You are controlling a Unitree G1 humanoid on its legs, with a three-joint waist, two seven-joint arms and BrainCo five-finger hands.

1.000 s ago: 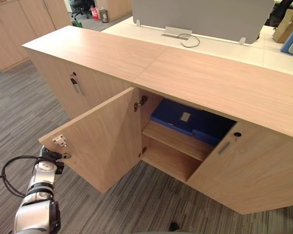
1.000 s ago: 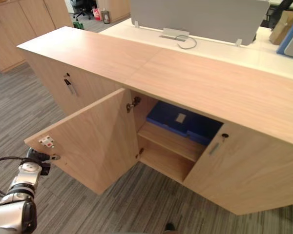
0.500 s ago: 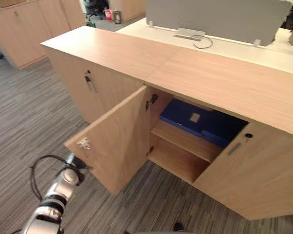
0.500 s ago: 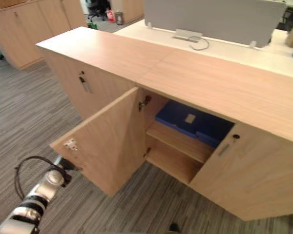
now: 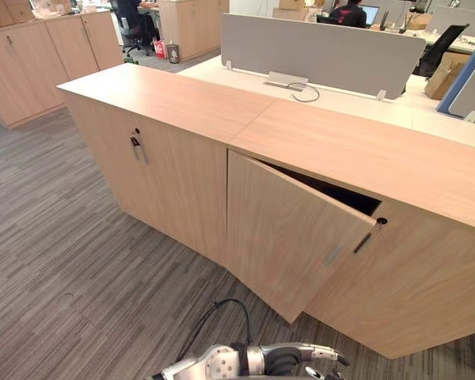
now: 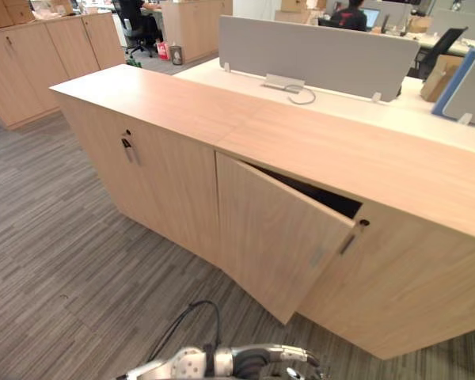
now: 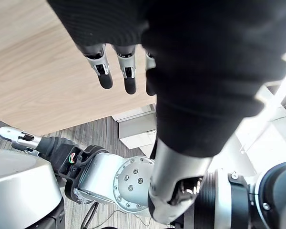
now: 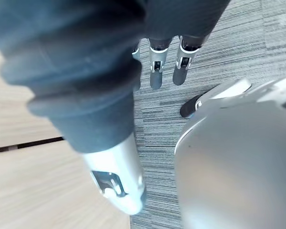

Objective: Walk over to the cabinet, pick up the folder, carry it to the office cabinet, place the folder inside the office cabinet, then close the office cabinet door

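The office cabinet is a long light-wood unit. Its left door stands slightly ajar, with a dark gap along its top and outer edge. The door hides the folder. My right hand reaches in low at the bottom, below the door's lower corner. In the left wrist view my left hand's fingers are straight and point at a wood surface; I cannot tell whether they touch it. My right hand hangs open over the carpet and holds nothing.
A second cabinet door with a handle adjoins on the left. A desk with a grey partition stands behind the cabinet. More wood cabinets line the far left. A person sits far back. Striped carpet stretches to the left.
The cabinet door has swung from wide open to almost shut, hiding the blue folder. My left arm has swept from the lower left out of the eye views, and my right arm now shows at the bottom middle. The camera has also shifted.
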